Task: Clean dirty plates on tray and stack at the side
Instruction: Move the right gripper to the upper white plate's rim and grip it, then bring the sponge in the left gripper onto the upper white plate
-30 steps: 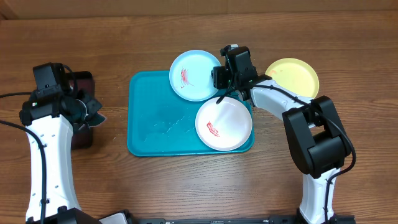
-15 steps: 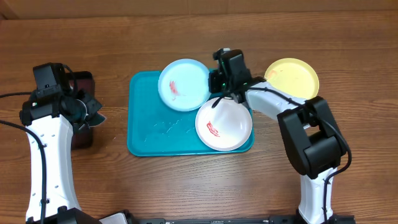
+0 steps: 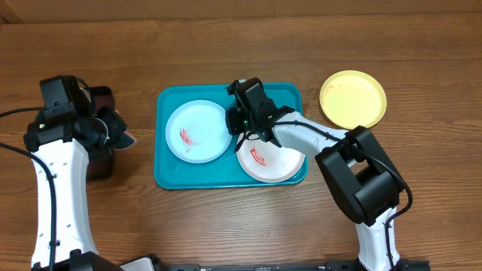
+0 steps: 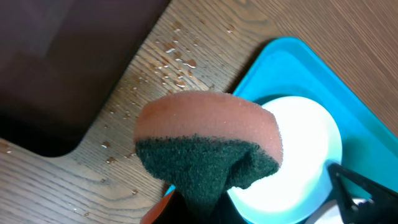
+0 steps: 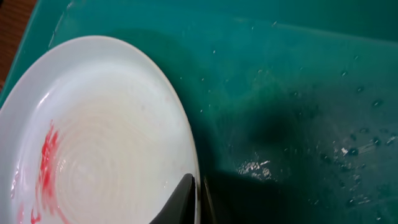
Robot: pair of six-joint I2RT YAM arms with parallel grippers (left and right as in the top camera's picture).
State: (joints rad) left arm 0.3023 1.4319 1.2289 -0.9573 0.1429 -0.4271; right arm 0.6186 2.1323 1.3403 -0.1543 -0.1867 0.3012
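The teal tray (image 3: 169, 173) holds two plates. A light blue plate (image 3: 197, 132) with a red smear lies on its left half. My right gripper (image 3: 235, 124) is shut on that plate's right rim, and in the right wrist view the fingers (image 5: 186, 199) pinch the rim of the plate (image 5: 99, 149). A white plate (image 3: 273, 156) with a red smear sits at the tray's front right. A yellow-green plate (image 3: 352, 99) rests on the table to the right of the tray. My left gripper (image 3: 111, 129) hovers left of the tray, shut on a sponge (image 4: 208, 140) with an orange top and dark green pad.
A dark maroon tray (image 3: 98, 162) lies under the left arm at the table's left, also seen in the left wrist view as the maroon tray (image 4: 62, 62). Water drops dot the wood (image 4: 168, 62) beside it and the tray floor (image 5: 311, 124).
My right gripper closed on the light blue plate's rim while moving it from the tray's back edge leftward and forward onto the tray's left half. The left arm stayed almost still.
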